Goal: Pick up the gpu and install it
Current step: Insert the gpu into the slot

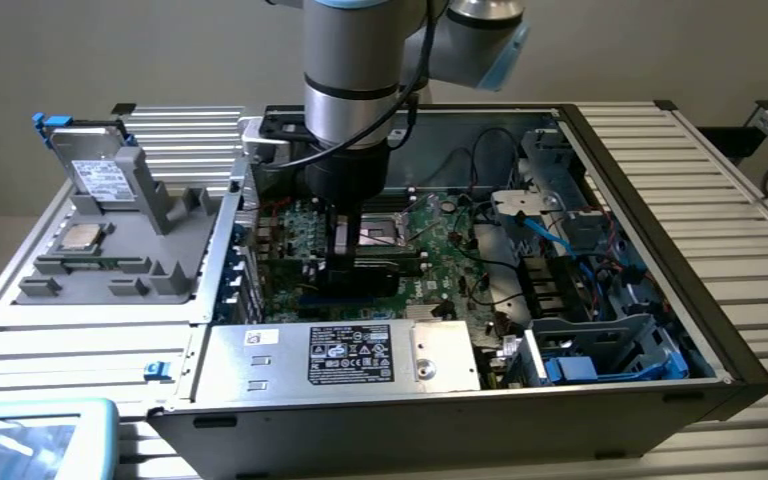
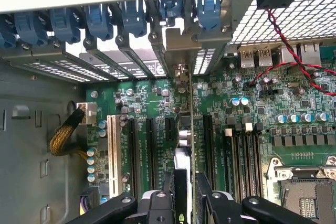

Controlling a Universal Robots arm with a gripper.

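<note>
My hand [image 2: 185, 195] is clamped on the thin green circuit-board gpu with its silver end bracket [image 2: 185, 140], which stands edge-down over the large green motherboard's [image 2: 252, 124] slots. I judge the card light, stiff and fragile, best gripped along its top edge.

Below me, a ribbed white table [image 1: 738, 190] carries the open computer case [image 1: 491, 408] mid-frame. A grey fixture [image 1: 157, 200] rests at frame left.
</note>
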